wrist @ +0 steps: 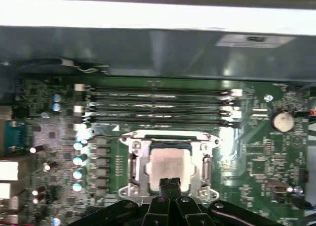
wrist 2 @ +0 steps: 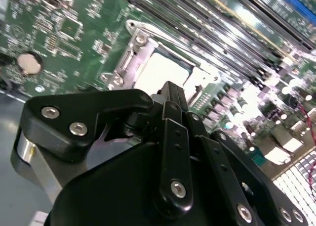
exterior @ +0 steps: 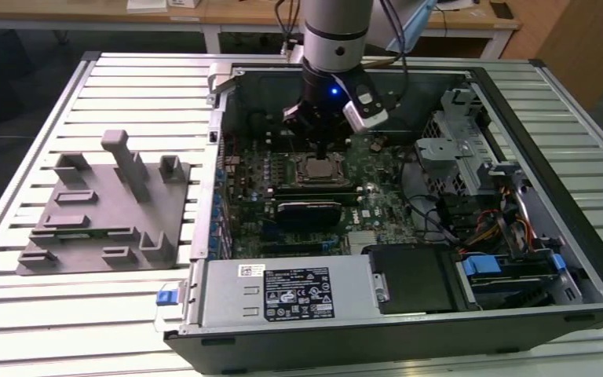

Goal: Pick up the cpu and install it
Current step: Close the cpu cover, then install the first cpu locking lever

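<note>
The cpu (wrist: 170, 162) is a pale silver-grey square lying flat inside the metal socket frame (wrist: 133, 159) on the green motherboard (wrist: 256, 152). It also shows in the second wrist view as a bright square, the cpu (wrist 2: 159, 70), and in the exterior view as the cpu (exterior: 323, 167). My gripper (wrist: 170, 185) hangs right over the chip's near edge, its two black fingers pressed together with nothing between them. The gripper (wrist 2: 170, 93) looks the same in the second wrist view, and in the exterior view the gripper (exterior: 328, 151) points straight down into the open case.
The computer case (exterior: 511, 94) lies open on a slatted table. Memory slots (wrist: 158, 107) run beside the socket. A black module (exterior: 312, 212) sits nearer the front, with a power supply (exterior: 280, 290) and drive bays (exterior: 511, 267). A grey fixture (exterior: 103, 208) stands on the exterior view's left.
</note>
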Controlling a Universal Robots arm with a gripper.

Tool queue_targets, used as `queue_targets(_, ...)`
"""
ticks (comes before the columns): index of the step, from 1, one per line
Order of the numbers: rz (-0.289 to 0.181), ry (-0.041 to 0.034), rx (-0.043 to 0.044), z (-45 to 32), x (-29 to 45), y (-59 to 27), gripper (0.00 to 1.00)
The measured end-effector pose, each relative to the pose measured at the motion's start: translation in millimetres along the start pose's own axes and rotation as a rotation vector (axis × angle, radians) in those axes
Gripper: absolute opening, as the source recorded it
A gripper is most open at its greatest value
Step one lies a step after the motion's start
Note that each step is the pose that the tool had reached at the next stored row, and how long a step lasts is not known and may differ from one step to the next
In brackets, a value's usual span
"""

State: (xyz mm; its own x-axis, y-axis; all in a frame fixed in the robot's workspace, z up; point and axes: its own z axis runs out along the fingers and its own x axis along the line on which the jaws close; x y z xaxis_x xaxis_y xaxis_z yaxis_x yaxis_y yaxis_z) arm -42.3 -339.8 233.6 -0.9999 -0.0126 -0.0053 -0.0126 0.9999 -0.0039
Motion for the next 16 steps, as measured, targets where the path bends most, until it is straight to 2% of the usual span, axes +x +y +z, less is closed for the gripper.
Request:
queue_targets(3,0.000,0.0005,0.0000,-0.2,-2.5,-0.1,0.11)
queue_targets(8,0.000,0.0004,-0.0017,-6.0,-2.6,0.0,0.11)
queue_targets(16,0.000,0.0004,-0.0017,-6.3,-2.6,0.0,0.11)
